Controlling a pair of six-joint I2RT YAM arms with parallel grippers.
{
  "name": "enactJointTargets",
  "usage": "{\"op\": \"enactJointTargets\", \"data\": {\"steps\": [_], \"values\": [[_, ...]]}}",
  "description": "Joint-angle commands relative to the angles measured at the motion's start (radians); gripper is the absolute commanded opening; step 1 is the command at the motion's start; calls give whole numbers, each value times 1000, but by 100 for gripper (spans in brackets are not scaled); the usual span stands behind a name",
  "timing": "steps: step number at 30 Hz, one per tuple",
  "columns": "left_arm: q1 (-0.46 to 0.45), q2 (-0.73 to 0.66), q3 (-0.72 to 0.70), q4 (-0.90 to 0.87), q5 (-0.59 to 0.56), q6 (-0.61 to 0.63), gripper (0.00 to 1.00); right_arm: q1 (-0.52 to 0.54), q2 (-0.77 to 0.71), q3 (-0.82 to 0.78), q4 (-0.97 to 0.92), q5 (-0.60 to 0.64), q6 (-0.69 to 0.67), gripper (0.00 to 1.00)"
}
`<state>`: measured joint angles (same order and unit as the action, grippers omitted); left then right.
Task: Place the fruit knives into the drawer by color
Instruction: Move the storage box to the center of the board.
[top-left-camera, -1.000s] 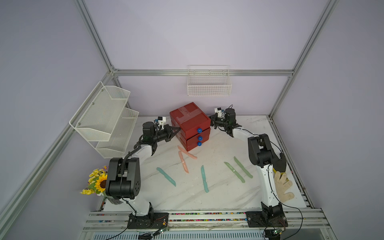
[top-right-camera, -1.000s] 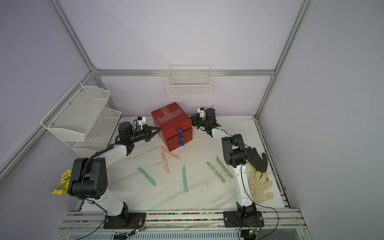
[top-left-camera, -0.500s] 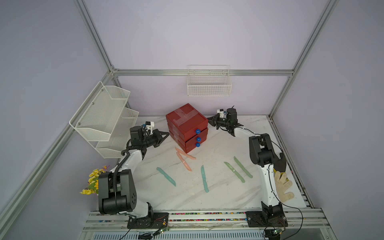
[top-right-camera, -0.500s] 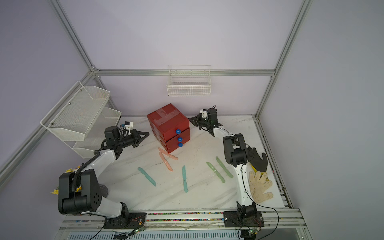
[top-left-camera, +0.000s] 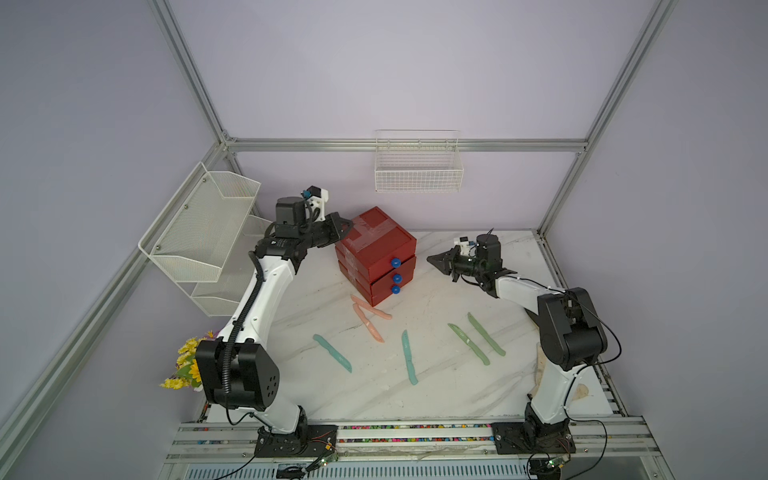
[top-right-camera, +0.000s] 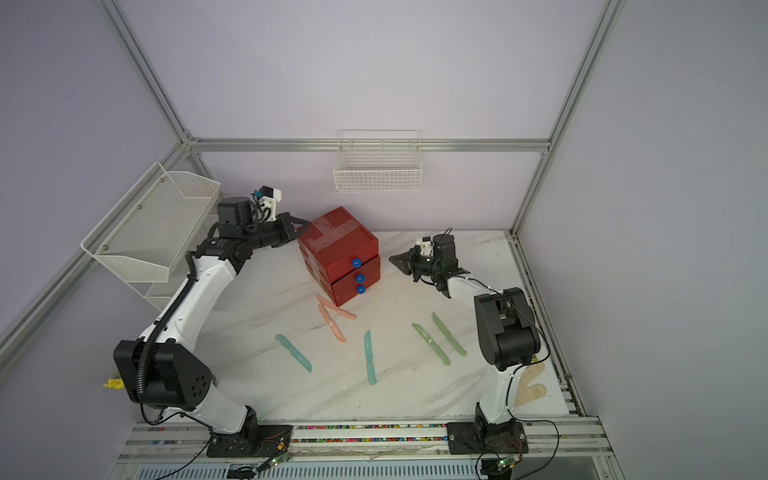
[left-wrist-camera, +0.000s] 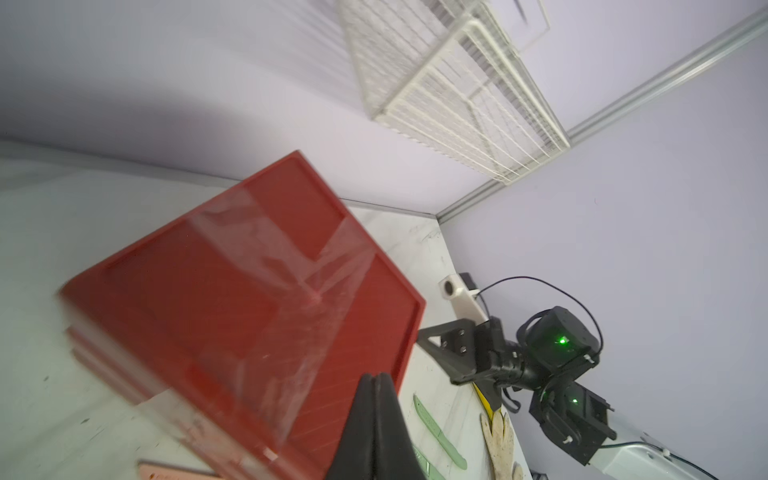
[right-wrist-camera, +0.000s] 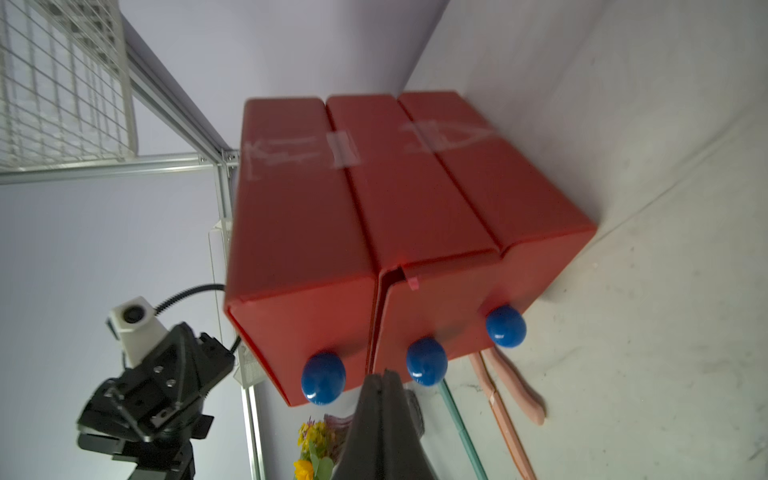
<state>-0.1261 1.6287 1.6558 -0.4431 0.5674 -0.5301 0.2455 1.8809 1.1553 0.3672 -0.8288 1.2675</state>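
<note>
**A:** What has changed in the last second?

**B:** Both arms have moved around the red drawer chest. It stands toward the rear edge of the worktop, a little left of the middle. The left claw was at the chest's left side, swung out toward the left edge, and is now back over the lid's rear-left corner. I can't tell whether it touches the lid.

**A:** And the right?

**B:** The right claw was by the chest's rear right side. It has come forward and now points at the front with the blue knobs, near but clearly apart.

**A:** Is either one holding anything?

**B:** No. In both wrist views the fingers are pressed together with nothing between them.

**A:** And the knives?

**B:** All but the salmon-pink two, which have shifted slightly, lie where they were. The salmon-pink knives are just in front of the chest, the teal knives are nearer the front edge, and the pale green knives are toward the right edge.

**A:** What does that mean for the task?

**B:** I'd say sorting hasn't begun, because no drawer is pulled out far enough to take a knife. The arms look set to open one, the left steadying the lid and the right going for a knob. The right claw would have to spread first. The chest also seems to have shifted slightly, so steadying it matters.
</note>
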Motion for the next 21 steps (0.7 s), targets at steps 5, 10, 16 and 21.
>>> {"op": "enactJointTargets", "data": {"steps": [5, 10, 16, 21], "values": [[-134, 185, 167, -182, -54, 123, 5, 76, 39, -28, 144, -49, 69, 0], [-169, 241, 209, -212, -54, 151, 5, 86, 121, 29, 172, -39, 76, 0], [-161, 246, 207, -230, -83, 166, 4, 85, 229, 111, 200, -39, 96, 0], [-159, 241, 203, -243, -96, 169, 4, 83, 299, 214, 187, -42, 81, 0]]}}
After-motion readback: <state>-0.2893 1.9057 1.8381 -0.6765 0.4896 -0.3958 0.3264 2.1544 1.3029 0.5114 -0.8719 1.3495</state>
